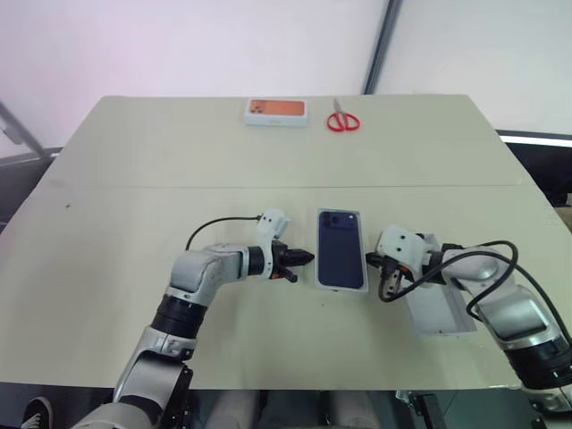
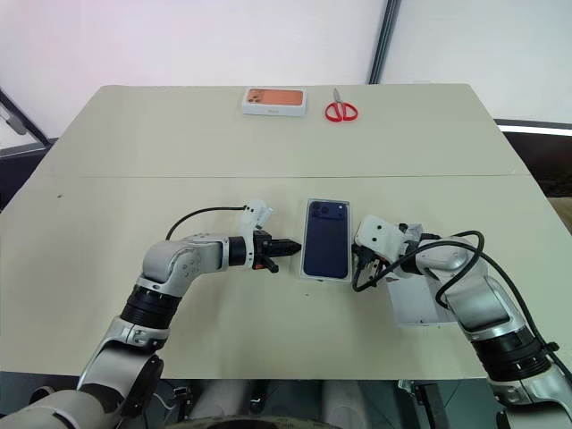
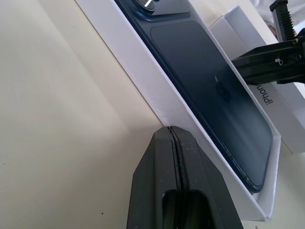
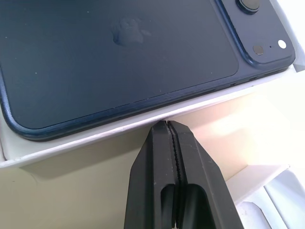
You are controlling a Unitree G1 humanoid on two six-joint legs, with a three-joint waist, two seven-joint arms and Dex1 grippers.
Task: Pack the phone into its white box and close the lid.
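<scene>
The dark navy phone (image 1: 340, 248) lies back up inside the white box (image 3: 143, 71), a shallow tray in the middle of the table. My left gripper (image 1: 308, 257) is shut and empty, its tip right at the tray's left wall. From the other side my right gripper (image 1: 374, 260), also shut and empty, points at the tray's right wall. In the wrist views each tip meets the rim; whether they press on it I cannot tell. The lid (image 1: 442, 313) lies just right of the tray, partly under my right arm.
An orange-faced white box (image 1: 276, 111) and red scissors (image 1: 341, 120) lie at the table's far edge. A seam (image 1: 134, 187) crosses the tabletop between them and the tray. Black cables loop off both wrists.
</scene>
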